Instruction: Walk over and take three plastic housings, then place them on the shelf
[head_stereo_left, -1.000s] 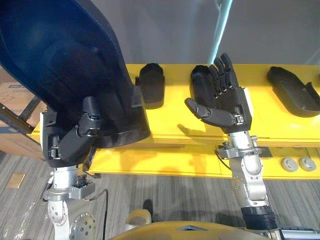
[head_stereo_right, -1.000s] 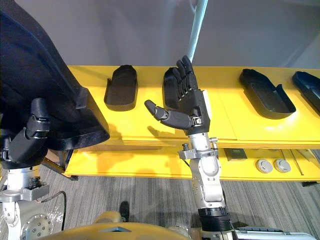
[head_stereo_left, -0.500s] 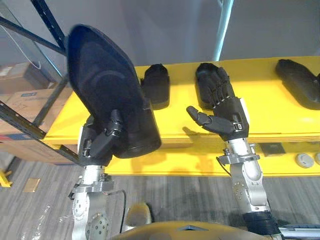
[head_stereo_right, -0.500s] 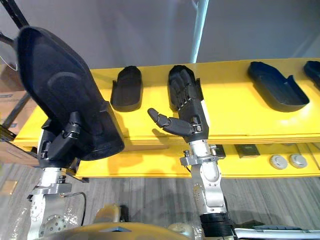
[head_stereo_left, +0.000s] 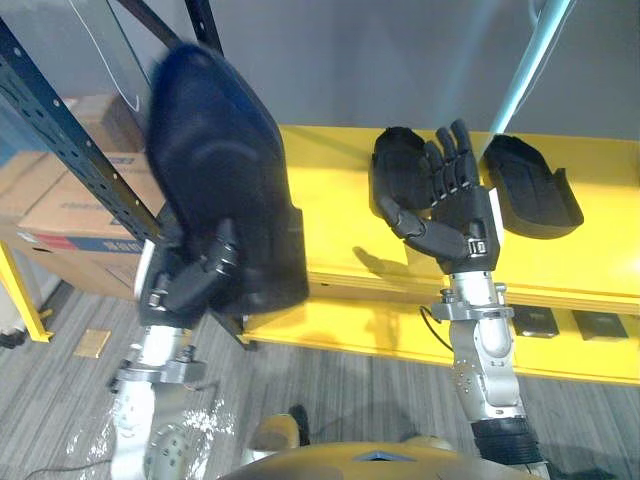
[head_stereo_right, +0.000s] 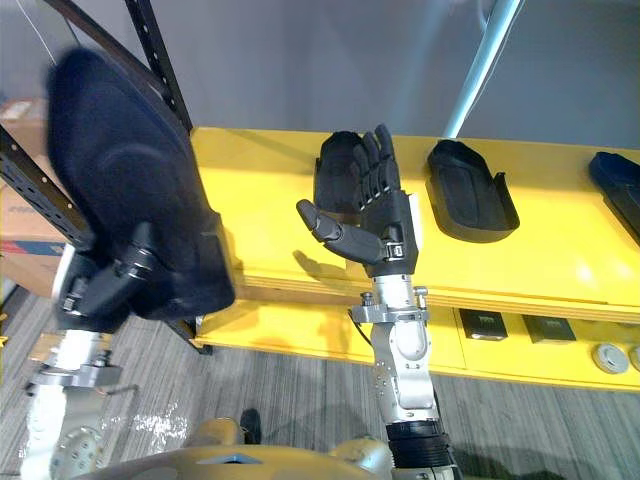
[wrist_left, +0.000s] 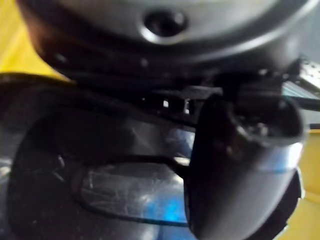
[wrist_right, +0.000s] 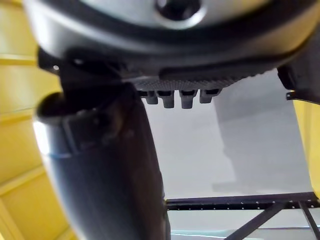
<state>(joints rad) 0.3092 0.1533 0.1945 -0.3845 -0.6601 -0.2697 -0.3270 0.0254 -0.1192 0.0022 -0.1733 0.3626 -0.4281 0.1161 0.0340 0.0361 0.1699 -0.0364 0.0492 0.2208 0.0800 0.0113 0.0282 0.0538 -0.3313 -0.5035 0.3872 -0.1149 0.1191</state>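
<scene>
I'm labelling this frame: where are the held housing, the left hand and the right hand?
held housing (head_stereo_left: 215, 170): left eye view, middle of its dark shell.
left hand (head_stereo_left: 180, 285): left eye view, fingers curled on the housing's lower end.
right hand (head_stereo_left: 455, 225): left eye view, its open palm.

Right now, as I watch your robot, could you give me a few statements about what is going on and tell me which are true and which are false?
1. The left hand grips a large dark housing. True.
2. The right hand is clenched round a housing. False: it is open and holds nothing.
3. More housings lie on the yellow table. True: a housing behind the right hand and a second housing on that hand's right.
4. The large dark housing rests on the yellow table. False: it is held up off the table, next to the dark shelf rack.
</scene>
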